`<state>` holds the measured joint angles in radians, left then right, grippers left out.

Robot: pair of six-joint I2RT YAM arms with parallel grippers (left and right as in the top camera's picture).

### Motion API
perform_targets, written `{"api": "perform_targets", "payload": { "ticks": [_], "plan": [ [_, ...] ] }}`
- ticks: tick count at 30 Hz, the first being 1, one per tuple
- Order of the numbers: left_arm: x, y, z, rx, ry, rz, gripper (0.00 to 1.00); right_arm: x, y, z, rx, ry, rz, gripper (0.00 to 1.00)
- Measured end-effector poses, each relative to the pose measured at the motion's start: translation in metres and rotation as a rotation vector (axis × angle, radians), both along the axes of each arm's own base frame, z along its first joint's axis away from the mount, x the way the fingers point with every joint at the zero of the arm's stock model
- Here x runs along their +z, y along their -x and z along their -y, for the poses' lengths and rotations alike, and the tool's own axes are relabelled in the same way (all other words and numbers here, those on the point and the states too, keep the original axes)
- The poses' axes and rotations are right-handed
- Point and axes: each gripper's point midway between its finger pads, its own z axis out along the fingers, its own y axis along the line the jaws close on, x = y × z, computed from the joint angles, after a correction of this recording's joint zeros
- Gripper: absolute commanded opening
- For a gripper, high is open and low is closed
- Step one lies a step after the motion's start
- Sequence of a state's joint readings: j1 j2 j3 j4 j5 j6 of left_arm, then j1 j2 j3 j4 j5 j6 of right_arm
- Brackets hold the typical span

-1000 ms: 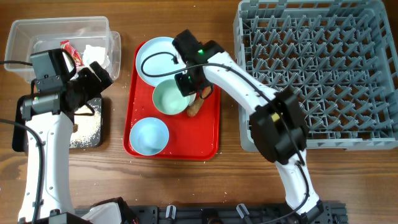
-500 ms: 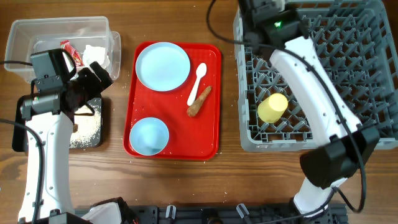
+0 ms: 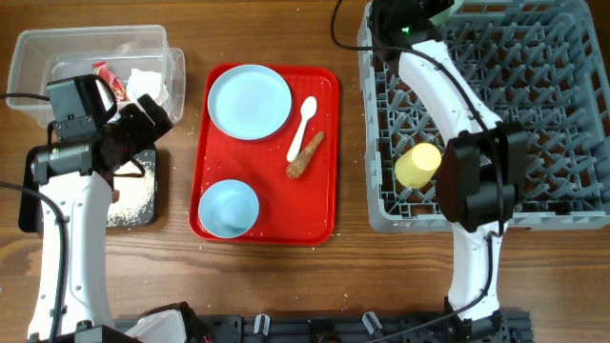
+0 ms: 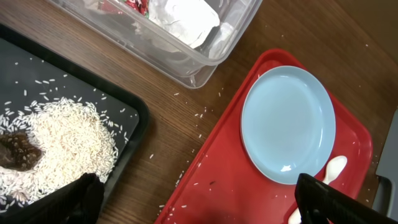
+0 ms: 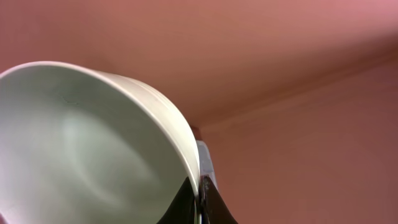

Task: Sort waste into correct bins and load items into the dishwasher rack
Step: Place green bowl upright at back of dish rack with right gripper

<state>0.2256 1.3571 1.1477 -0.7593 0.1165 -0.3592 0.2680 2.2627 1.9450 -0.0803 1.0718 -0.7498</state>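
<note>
Rack point(image 3: 534, 95): 1 yellow cup point(image 3: 417, 164); black tray point(image 4: 138, 117): rice point(image 4: 68, 140); right wrist view alone shows right gripper point(image 5: 200, 202) clamped on green bowl point(image 5: 81, 143); left gripper point(image 4: 208, 199) fingers apart.

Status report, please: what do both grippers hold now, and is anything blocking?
Left gripper open, empty, between black tray and red tray. Right gripper shut on mint green bowl, near rack far edge. No blockage seen.

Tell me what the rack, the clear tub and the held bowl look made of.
Rack: likely moulded plastic, matt grey, uniform pegs and grid. Tub: clear plastic; contents show through its walls. Bowl: smooth, pale mint with a soft sheen, thin rim; plastic or melamine, cannot tell.
</note>
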Motion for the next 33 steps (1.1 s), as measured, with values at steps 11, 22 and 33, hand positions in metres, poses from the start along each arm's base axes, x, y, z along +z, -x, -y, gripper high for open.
{"api": "perform_targets", "payload": {
  "ticks": [11, 22, 33],
  "plan": [
    [0.0, 0.0, 0.0, 0.0, 0.0, 0.0, 1.0, -0.024, -0.003, 0.024, -0.028, 0.075, -0.12, 0.04],
    [0.0, 0.0, 0.0, 0.0, 0.0, 0.0, 1.0, -0.044, 0.008, 0.006, -0.011, 0.051, -0.19, 0.04],
    [0.0, 0.0, 0.0, 0.0, 0.0, 0.0, 1.0, -0.036, 0.001, -0.009, 0.013, 0.001, -0.09, 0.04]
  ]
}}
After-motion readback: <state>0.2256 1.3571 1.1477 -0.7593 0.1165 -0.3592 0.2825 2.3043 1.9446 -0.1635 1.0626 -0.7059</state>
